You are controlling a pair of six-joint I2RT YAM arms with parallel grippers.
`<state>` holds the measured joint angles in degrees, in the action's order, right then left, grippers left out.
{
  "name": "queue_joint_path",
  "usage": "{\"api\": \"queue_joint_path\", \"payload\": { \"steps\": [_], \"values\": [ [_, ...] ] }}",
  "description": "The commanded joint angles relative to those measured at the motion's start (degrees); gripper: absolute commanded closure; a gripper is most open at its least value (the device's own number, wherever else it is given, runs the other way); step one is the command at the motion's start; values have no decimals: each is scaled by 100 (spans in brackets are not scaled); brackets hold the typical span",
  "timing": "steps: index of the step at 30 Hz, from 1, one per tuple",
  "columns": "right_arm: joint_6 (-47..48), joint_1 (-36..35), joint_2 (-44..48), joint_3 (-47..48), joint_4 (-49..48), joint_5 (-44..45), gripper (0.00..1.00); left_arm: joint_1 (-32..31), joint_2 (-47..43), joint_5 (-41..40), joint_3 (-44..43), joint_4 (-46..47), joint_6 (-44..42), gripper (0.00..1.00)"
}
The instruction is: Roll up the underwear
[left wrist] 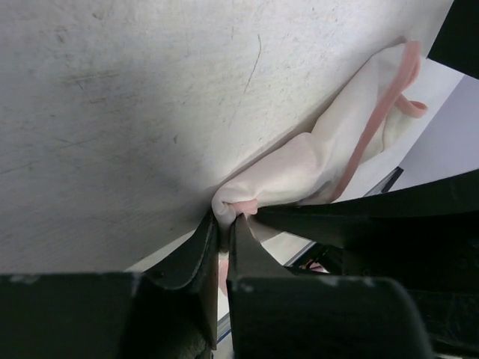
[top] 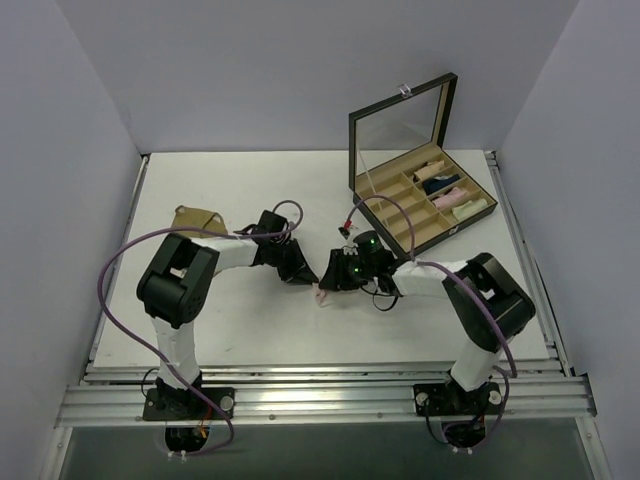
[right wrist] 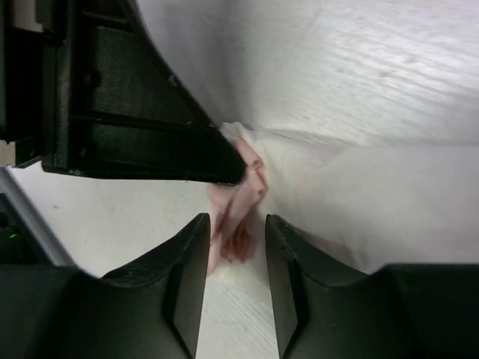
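The left end effector (left wrist: pixel 223 224) is clamping the white underwear (left wrist: pixel 329 157); the right end effector (right wrist: pixel 236 247) is gaping around it, both masking it overhead.

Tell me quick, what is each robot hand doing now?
Left gripper: shut on the white underwear with pink edging.
Right gripper: open, jaws either side of that underwear.

A brief (left wrist: pixel 314 164) is found mid-table (top: pixel 250 330), between the left hand (left wrist: pixel 224 224) and the right hand (right wrist: pixel 236 232). A second brief (top: pixel 195 218) is laid far left, behind the left arm. A box (top: pixel 390 207) is set back right, with rolls (top: pixel 442 186) lodged in its right-end compartments
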<state>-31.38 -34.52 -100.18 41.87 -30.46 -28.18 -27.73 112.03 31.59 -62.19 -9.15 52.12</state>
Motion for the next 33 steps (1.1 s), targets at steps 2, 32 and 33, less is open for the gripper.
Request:
{"api": "queue_joint_path", "payload": {
  "steps": [2, 32, 33],
  "values": [
    [562, -186, 780, 497, 1629, 1471, 66, -145, 22, -934, -214, -1025, -105, 95],
    [2135, -3535, 70, 1614, 2017, 4910, 70, -172, 214, -1876, -882, -4016, -334, 98],
    [2162, -3544, 8, 1701, 2052, 4919, 70, -172, 232, -1876, -891, -4033, -334, 98]
  ]
}}
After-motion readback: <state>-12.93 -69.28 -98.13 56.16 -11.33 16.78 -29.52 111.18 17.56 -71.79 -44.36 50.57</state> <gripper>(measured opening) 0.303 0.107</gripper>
